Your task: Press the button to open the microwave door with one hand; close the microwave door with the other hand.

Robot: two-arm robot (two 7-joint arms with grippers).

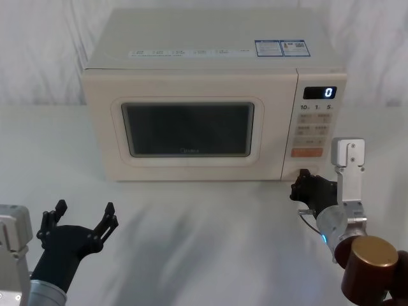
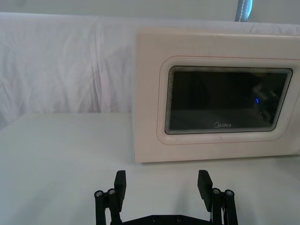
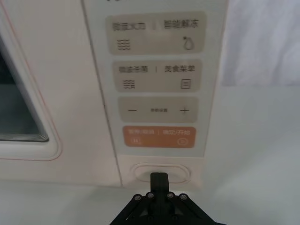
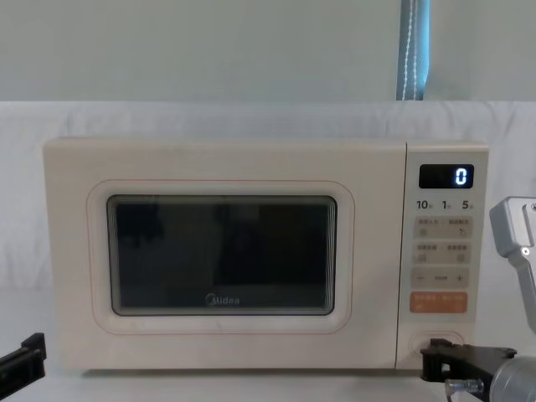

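The cream microwave (image 1: 210, 51) stands on the white table with the microwave door (image 1: 188, 131) shut flush; its dark window and logo also show in the left wrist view (image 2: 225, 101) and the chest view (image 4: 222, 260). My right gripper (image 1: 301, 185) is shut, fingers together, with its tip right at the wide pill-shaped button (image 3: 140, 171) at the foot of the keypad strip. The same gripper (image 3: 159, 177) covers the button's middle, and the chest view shows it (image 4: 431, 350) just below the button (image 4: 448, 338). My left gripper (image 1: 83, 217) hangs open in front of the door's left side, well apart from it (image 2: 162, 185).
An orange key (image 3: 158, 137) sits directly above the button, with cream keys higher up. The display (image 1: 320, 92) reads a blue 0. White cloth hangs behind the oven. Bare white tabletop (image 1: 204, 242) stretches between the two arms.
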